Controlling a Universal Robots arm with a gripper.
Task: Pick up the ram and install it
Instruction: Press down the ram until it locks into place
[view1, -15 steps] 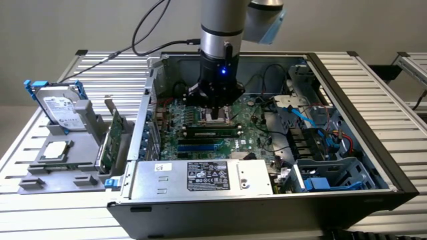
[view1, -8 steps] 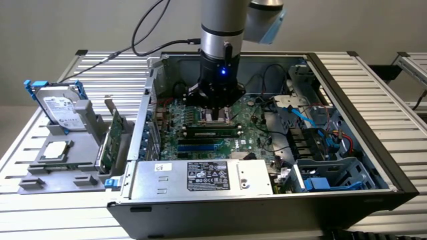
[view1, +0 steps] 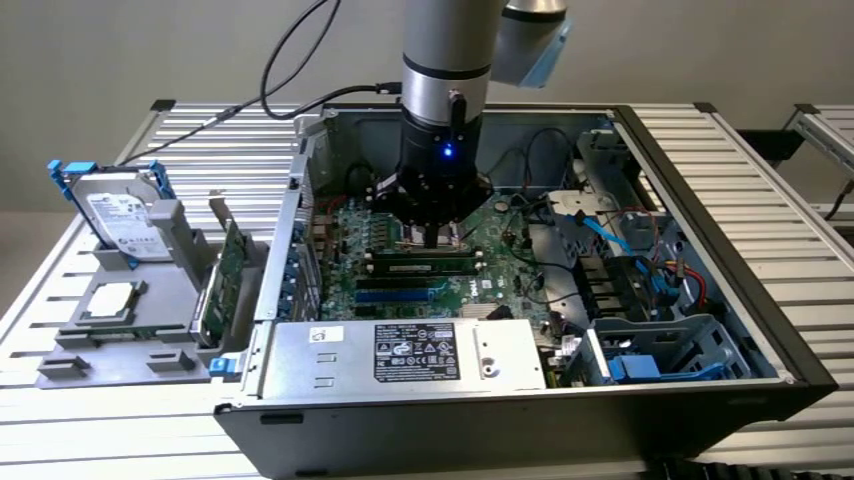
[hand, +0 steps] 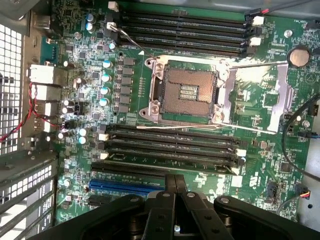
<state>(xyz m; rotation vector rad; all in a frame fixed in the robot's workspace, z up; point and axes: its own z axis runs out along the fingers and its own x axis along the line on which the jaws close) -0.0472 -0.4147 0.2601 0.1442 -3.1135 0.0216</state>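
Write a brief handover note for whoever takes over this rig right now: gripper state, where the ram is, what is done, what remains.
Gripper: shut, holding nothing, tips low over the motherboard.
Ram: standing upright, plugged into the motherboard, close by the gripper.
Done: the ram is off the gripper and in place on the board.
Left: check that it is pressed fully home; the end latches cannot be judged from here.
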